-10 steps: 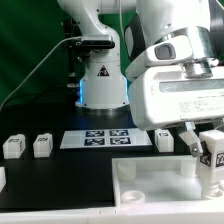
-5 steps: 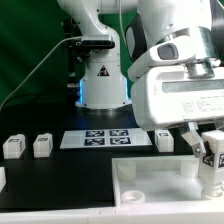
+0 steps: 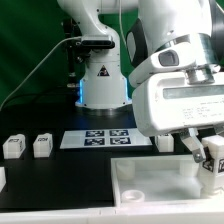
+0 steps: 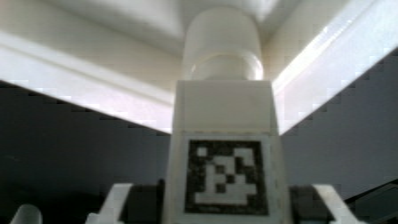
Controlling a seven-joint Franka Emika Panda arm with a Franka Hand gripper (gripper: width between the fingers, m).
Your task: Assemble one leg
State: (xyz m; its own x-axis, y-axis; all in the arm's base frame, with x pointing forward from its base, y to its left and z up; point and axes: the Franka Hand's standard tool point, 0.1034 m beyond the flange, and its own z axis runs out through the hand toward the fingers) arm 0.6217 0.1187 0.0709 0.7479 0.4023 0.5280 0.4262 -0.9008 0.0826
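The leg (image 4: pixel 226 120) looks smooth white plastic, the table (image 3: pixel 50 172) matt black, the arm casing (image 3: pixel 185 100) glossy

Exterior camera: off the arm, slightly above the black tabletop (image 3: pixel 60 165). It faces the white robot base (image 3: pixel 103 75) across it at mid-range, with the arm cropped at the exterior view's right.

Wrist camera: looks along the fingers (image 4: pixel 128 205), very close on the small white plastic leg with a black-and-white square tag (image 4: pixel 226 150).

Shared: that leg (image 3: pixel 212 158) and the large white square panel (image 3: pixel 150 185) beyond it.
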